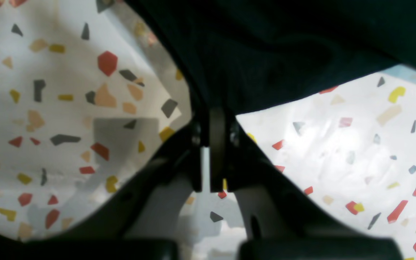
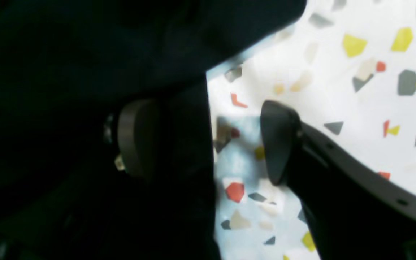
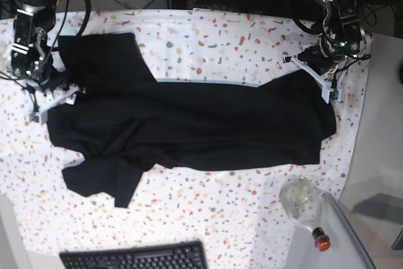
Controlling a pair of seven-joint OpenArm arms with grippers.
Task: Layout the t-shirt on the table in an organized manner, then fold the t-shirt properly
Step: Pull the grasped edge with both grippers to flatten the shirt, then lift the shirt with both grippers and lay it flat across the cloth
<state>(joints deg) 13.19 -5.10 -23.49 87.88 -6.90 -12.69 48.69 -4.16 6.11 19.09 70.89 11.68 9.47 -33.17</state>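
Still in the layout step, no fold started.

Left wrist view: my left gripper (image 1: 211,151) is clenched on an edge of the t-shirt (image 1: 284,54), pads pressed together with black cloth pinched at the tips and draping away above them. The speckled table (image 1: 49,108) shows on both sides.

Right wrist view: my right gripper (image 2: 208,141) is released, jaws wide apart. One pad sits against the shirt's edge, the other over bare table cloth. Nothing gripped there that I can see.

Base view, near to far: keyboard (image 3: 135,257) at the near edge, a clear round object (image 3: 301,198) with a red-topped thing (image 3: 321,241) at the table's corner, well apart from the shirt. The t-shirt (image 3: 201,124) lies across the middle of the table (image 3: 208,212), stretched between both arms but bunched: one sleeve is twisted toward the near side, and an upper part is lifted toward the far edge by my right arm (image 3: 31,48). My left arm (image 3: 334,36) holds the opposite end.

Judgement: the shirt isn't flat enough to fold. The next move calls for my right gripper to regrip its edge, then both arms pull apart and lay it down smooth. Risk: tugging one-sided drags the whole shirt.
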